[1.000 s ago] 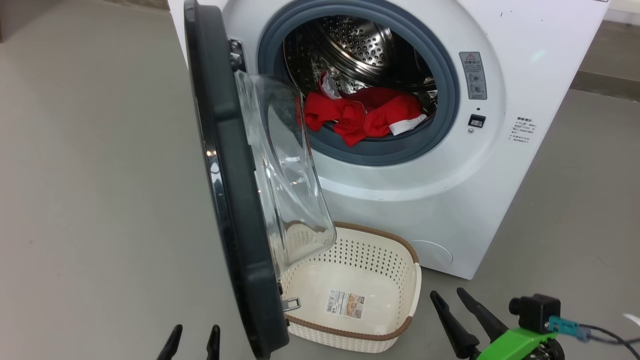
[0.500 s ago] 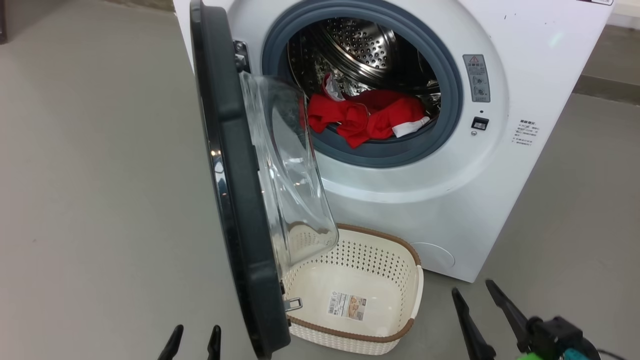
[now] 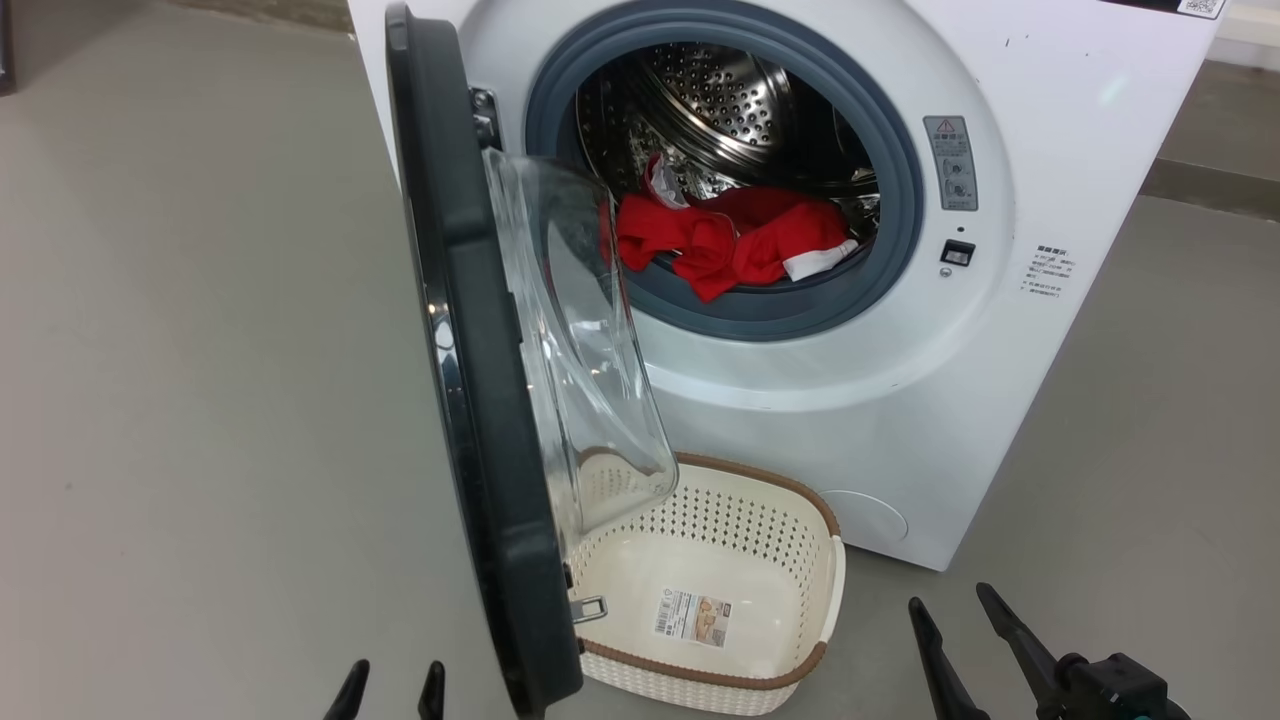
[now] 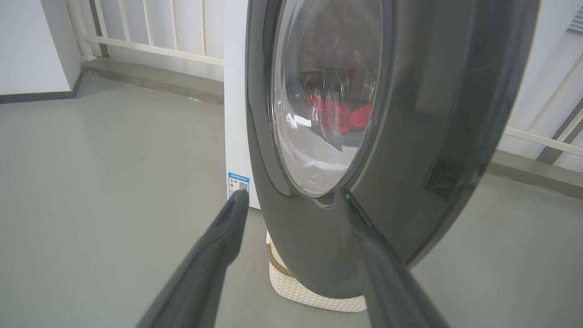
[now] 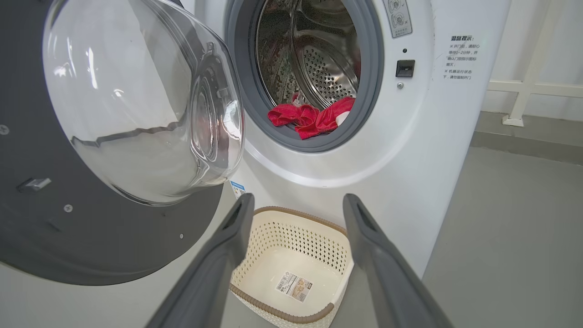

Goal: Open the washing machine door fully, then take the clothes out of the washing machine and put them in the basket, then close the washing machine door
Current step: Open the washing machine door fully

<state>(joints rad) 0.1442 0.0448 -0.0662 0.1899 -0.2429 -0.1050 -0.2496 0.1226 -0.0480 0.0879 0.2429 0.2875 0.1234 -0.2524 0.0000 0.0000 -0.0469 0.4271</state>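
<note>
Two tools, our left tool (image 3: 395,688) and right tool (image 3: 950,600), stand wide open, holding nothing. The red clothes (image 3: 735,240) lie at six o'clock in the drum (image 3: 730,90) of the washing machine (image 3: 900,400). We think they are soft, light and floppy, so pinch a thick bunched fold.

You see a round door with a glossy black plastic rim (image 4: 432,136) and a smooth clear glass bowl (image 5: 136,105). The white washer body (image 3: 850,420) has a smooth sheen. Its perforated steel drum (image 3: 730,100) shines inside a matt grey rubber gasket (image 3: 760,318). The red clothes (image 3: 740,240) are soft cloth. The cream perforated plastic basket (image 3: 720,520) carries a paper label (image 3: 692,615).
</note>
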